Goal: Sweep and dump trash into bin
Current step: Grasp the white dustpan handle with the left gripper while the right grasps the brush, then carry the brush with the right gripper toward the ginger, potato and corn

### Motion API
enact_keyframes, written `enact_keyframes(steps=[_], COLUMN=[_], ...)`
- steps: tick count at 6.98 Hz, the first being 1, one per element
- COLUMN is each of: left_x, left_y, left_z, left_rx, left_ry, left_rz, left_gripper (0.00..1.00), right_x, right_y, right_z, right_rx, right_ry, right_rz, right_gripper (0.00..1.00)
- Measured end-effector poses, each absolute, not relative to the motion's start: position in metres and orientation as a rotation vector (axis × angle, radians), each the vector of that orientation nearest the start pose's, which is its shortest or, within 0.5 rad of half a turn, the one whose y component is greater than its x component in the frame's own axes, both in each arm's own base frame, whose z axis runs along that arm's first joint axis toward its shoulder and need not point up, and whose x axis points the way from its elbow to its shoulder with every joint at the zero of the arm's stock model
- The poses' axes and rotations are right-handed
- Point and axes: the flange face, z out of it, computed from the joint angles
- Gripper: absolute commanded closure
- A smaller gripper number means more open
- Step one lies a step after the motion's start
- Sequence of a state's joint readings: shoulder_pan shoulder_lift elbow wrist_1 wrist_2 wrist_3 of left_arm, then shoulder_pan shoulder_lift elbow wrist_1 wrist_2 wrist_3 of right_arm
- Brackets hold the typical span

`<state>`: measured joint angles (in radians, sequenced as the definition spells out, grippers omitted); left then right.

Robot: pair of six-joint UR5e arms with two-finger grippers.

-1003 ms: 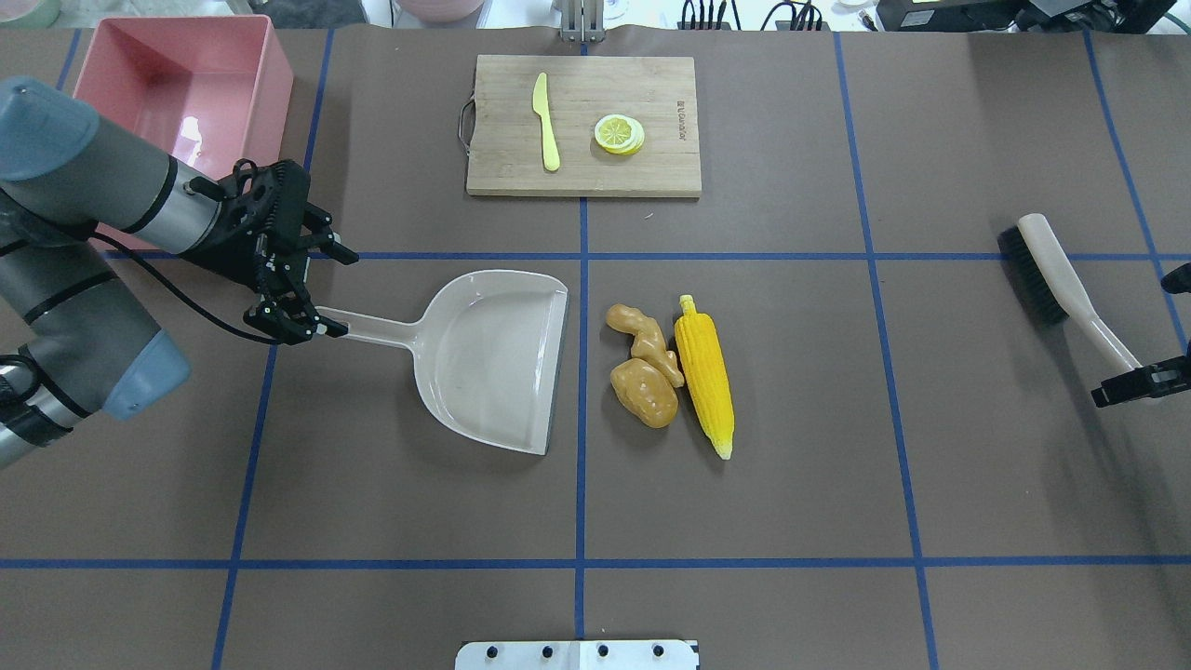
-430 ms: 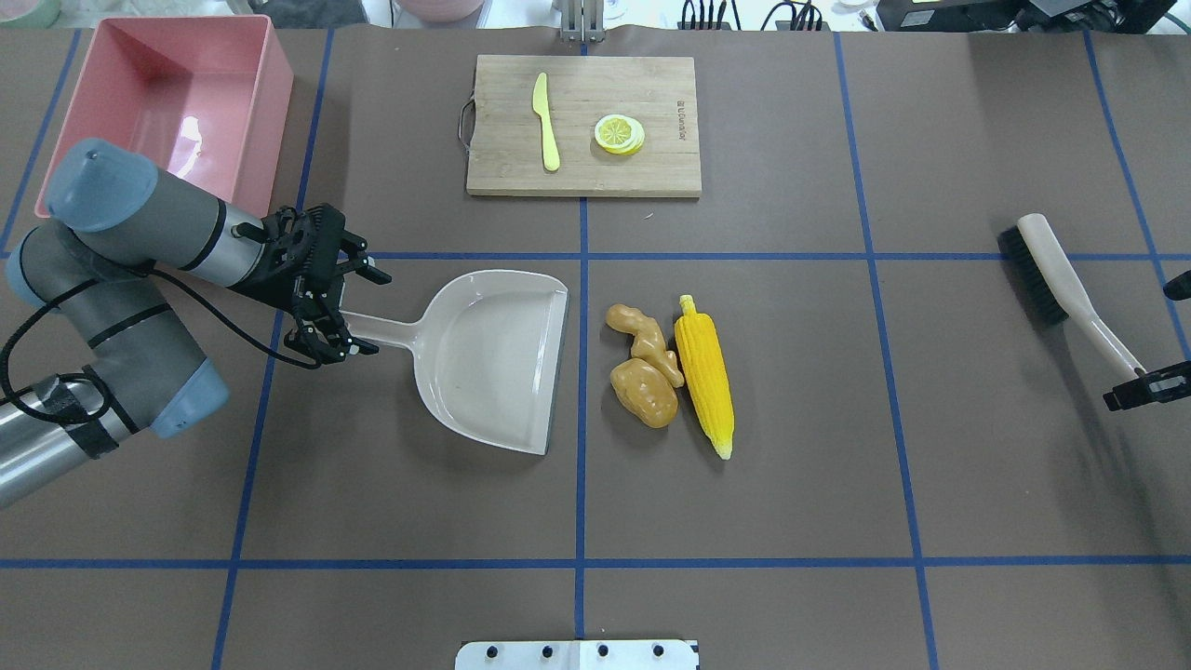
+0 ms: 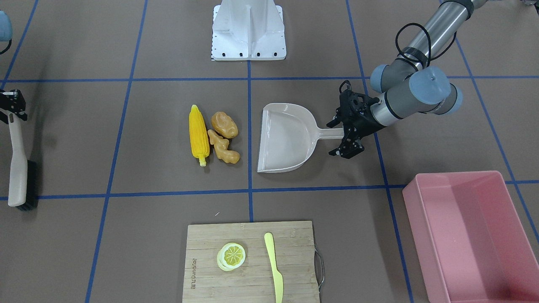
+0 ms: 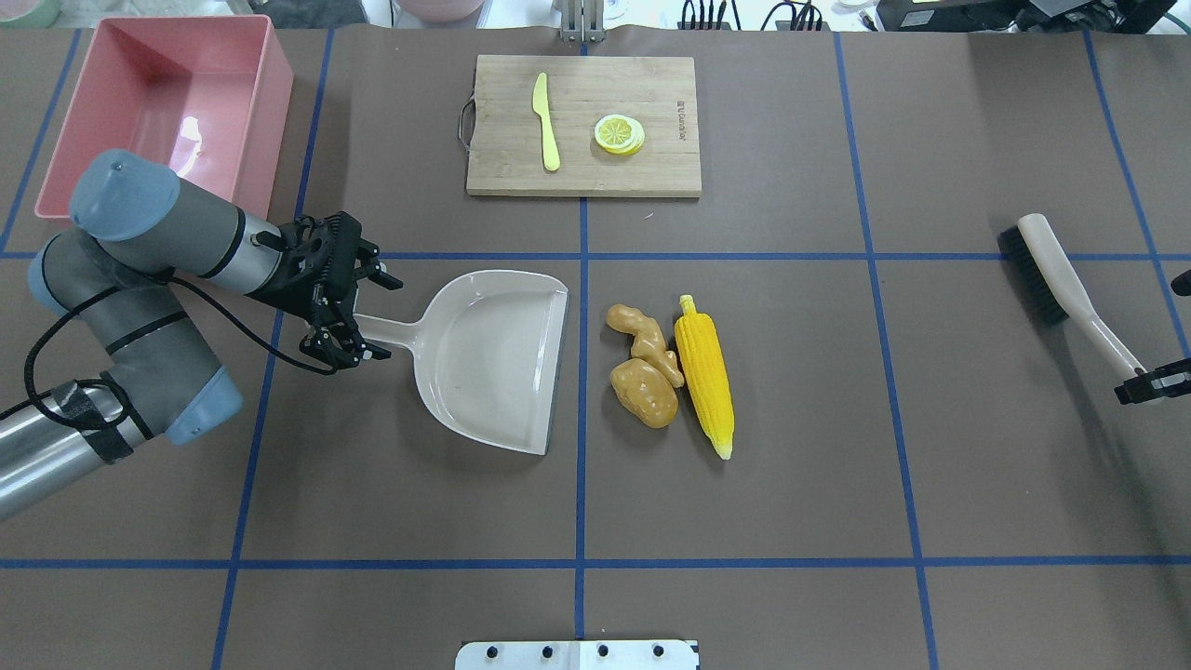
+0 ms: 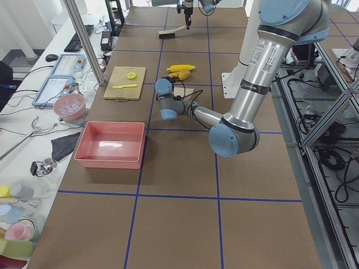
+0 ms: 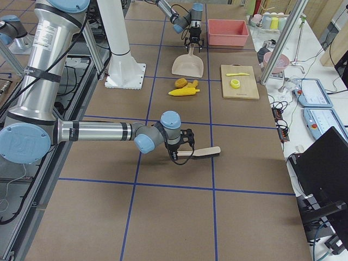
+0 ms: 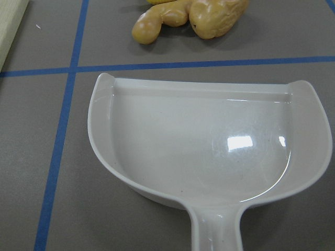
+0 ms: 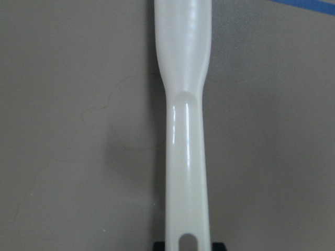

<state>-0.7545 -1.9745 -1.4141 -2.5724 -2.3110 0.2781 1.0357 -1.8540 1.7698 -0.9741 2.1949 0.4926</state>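
The yellow corn cob (image 4: 705, 372), brown potato (image 4: 644, 394) and tan ginger root (image 4: 642, 337) lie together just right of the beige dustpan (image 4: 484, 358). The dustpan's mouth faces them. My left gripper (image 4: 386, 318) is open, with its fingers on either side of the dustpan's handle. The left wrist view shows the pan (image 7: 209, 151) with the ginger (image 7: 157, 21) beyond it. The pink bin (image 4: 265, 112) stands at the far left and looks empty. My right gripper (image 4: 1146, 385) is closing at the end of the brush's handle (image 8: 186, 130).
The brush (image 4: 1061, 279) lies flat at the right edge of the table. A wooden cutting board (image 4: 651, 167) at the far middle carries a yellow knife (image 4: 546, 121) and a lemon slice (image 4: 619, 133). The robot base plate (image 4: 577, 654) is at the near edge.
My left gripper has moved right along the dustpan handle, toward the pan. My right gripper has shifted slightly right. The dustpan, brush and toy foods have not moved.
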Motion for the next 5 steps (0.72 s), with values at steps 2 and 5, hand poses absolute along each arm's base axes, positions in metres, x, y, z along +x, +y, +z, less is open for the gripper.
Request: enact_keyframes(steps=[2, 5], left_x=[0.445, 0.456], left_y=[-0.484, -0.478], left_z=[0.384, 0.380], left_rx=[1.060, 1.063], left_ry=[1.019, 1.019], left_rz=[1.377, 1.382], left_gripper=[0.03, 0.03], right_x=[-0.136, -0.153], right_y=[-0.382, -0.370], right_z=[0.619, 0.550], right_rx=[0.139, 0.151], right_ry=[-0.786, -0.836], right_rz=[-0.197, -0.248], right_gripper=[1.00, 1.00])
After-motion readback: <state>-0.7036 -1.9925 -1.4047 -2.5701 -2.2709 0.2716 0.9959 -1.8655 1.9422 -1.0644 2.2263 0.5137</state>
